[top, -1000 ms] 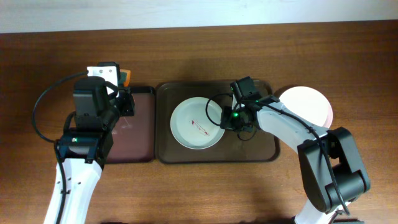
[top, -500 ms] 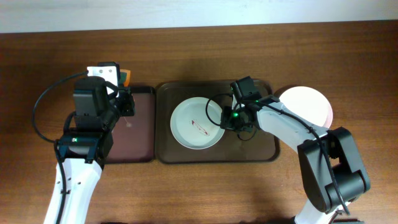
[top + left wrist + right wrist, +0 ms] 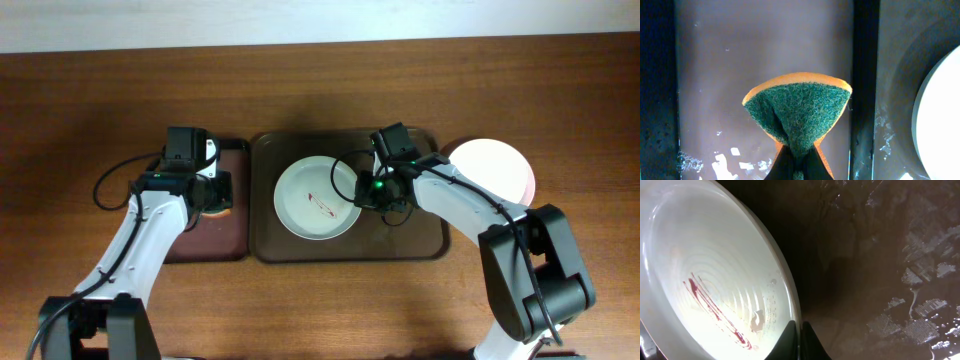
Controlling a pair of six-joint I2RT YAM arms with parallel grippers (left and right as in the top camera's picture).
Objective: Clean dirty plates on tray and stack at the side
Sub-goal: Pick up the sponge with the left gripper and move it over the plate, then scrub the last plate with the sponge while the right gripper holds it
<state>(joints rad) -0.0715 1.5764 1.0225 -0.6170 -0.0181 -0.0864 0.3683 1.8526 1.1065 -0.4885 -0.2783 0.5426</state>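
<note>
White plate red-smeared on tray, rim pinched by right gripper, left gripper clamping sponge.

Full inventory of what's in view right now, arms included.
dirty plate: one, white with a red smear, on the big tray.
second plate: at least one, white, no smear visible, on the table right of the big tray.
big tray: one, dark brown, table centre.
narrow tray: one, reddish-brown, left of the big tray.
sponge: one, orange with green pad, over the narrow tray.
table: one, brown wood.
left hand: shut on sponge.
right hand: shut on dirty plate's rim.
</note>
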